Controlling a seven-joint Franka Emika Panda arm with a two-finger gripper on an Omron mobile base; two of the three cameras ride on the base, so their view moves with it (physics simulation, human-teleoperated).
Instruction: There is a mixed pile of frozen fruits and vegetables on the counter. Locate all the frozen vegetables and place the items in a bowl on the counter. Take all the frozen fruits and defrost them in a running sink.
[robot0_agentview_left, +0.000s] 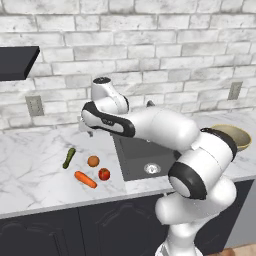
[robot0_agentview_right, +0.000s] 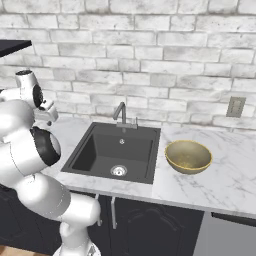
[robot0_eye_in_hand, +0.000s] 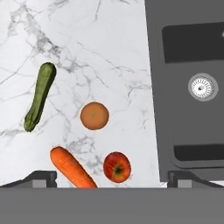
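Hand view puts our tool (robot0_eye_in_hand: 112, 178), jaws wide and empty, above the pile on the bench (robot0_eye_in_hand: 87, 43): cucumber (robot0_eye_in_hand: 40, 96), carrot (robot0_eye_in_hand: 72, 168), orange (robot0_eye_in_hand: 94, 116) and apple (robot0_eye_in_hand: 117, 166), all apart. They lie just beside the sink (robot0_agentview_left: 145, 157); the bowl (robot0_agentview_right: 188, 156) waits beyond it, so we judge sorting not yet begun.

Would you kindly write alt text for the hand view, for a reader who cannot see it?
Four items lie apart on a white marble counter: a slim dark green cucumber, a round dull orange fruit, a tapered orange carrot and a shiny red apple. To their right sits a matte black sink with a round silver drain.
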